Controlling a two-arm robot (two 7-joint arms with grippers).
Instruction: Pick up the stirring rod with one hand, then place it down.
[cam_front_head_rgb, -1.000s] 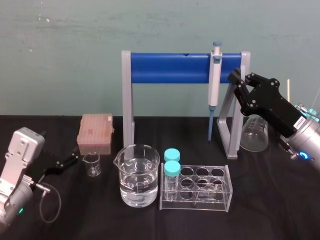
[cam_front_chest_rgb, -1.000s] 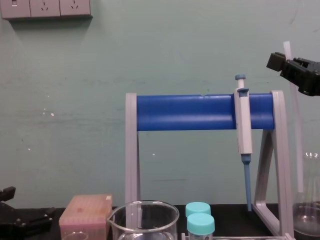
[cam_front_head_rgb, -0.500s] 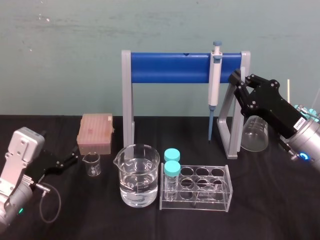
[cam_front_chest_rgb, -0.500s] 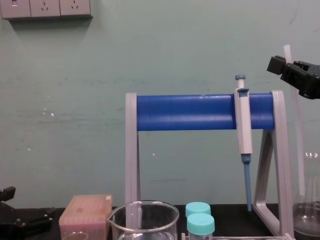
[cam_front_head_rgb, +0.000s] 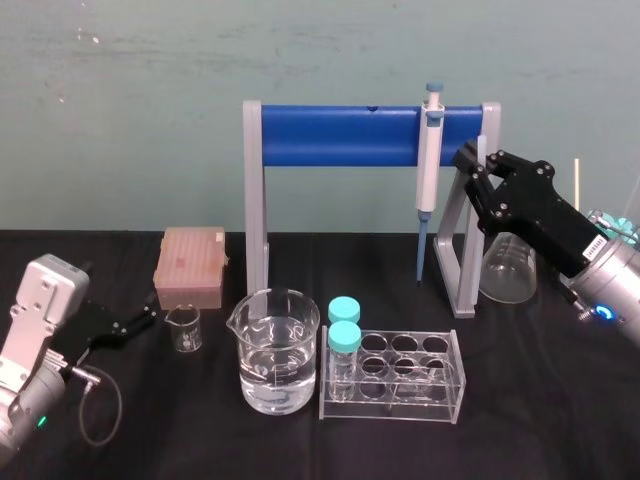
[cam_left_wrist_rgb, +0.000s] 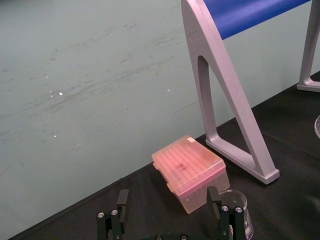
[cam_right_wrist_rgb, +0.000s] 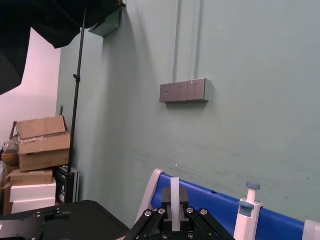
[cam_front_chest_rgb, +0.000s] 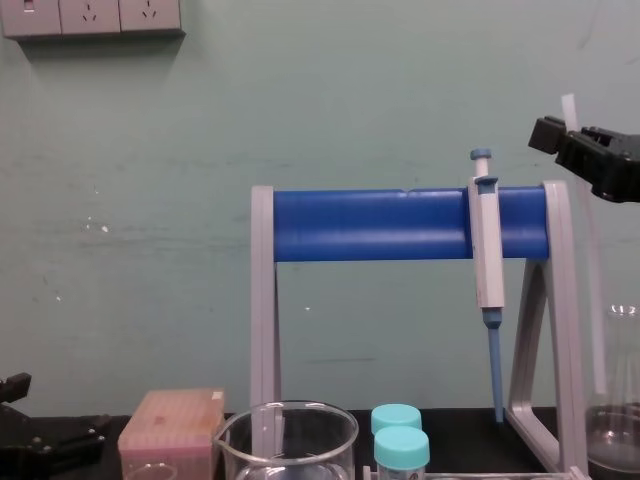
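Right end effector (cam_front_chest_rgb: 560, 140) raised beside the pipette stand (cam_front_head_rgb: 370, 135), fingers clamped on the stirring rod (cam_right_wrist_rgb: 175, 197) — rod upright, off the table (cam_front_head_rgb: 560, 420), lower end near the conical flask (cam_front_head_rgb: 508, 265); in it or not, can't tell. Left end effector (cam_left_wrist_rgb: 167, 215) parked low left, fingers apart.

Risks: the thin, slick rod could slide in the grip, or snap if it strikes the stand or flask on lowering.

Large beaker (cam_front_head_rgb: 275, 350) — clear liquid, roughly half. Small beaker (cam_front_head_rgb: 184, 328) looks empty. Rack (cam_front_head_rgb: 395, 375) holds two capped tubes (cam_front_head_rgb: 344, 335).
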